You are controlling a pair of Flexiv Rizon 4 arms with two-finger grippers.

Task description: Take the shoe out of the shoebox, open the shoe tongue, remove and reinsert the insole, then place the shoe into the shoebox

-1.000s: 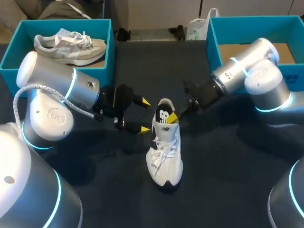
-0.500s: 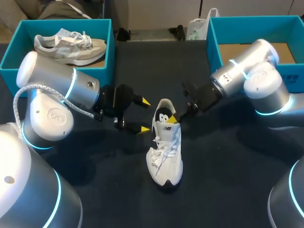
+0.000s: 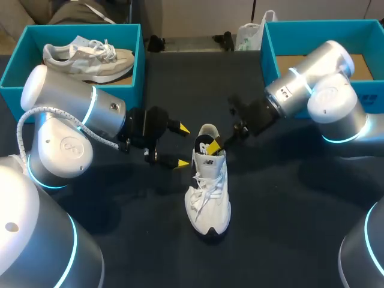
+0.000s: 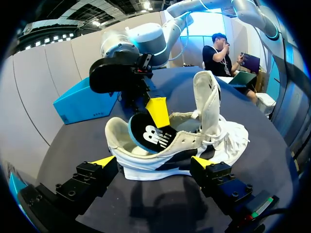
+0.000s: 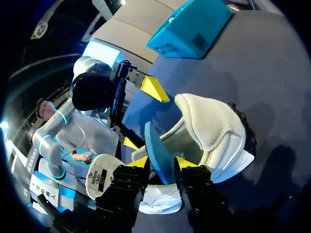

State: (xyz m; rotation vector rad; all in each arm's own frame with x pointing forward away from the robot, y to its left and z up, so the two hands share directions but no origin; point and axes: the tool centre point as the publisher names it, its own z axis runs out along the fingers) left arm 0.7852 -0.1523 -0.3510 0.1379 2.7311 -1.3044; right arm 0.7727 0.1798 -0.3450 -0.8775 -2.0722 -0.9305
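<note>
Table [image 3: 288, 240] is covered in dark cloth; open surface is seen between the toe of the white shoe [image 3: 209, 198] and the near edge. Left shoebox [image 3: 138, 60] is set at a far corner, behind the left gripper [image 3: 180, 146], with a grey shoe [image 3: 90, 57] laid inside. Right shoebox [image 3: 269, 54] is set at the other far corner, behind the right arm. White shoe is stood on its sole between the two grippers, heel toward them, well apart from both boxes and the table's edges. Tongue [image 4: 206, 97] is raised upright ahead of the left gripper. Insole [image 5: 154, 145] is tilted partly out of the heel opening, loose between the opening fingers of the right gripper [image 5: 163, 164]. Left gripper is spread wide, nothing held; the heel is just ahead of its tips.
</note>
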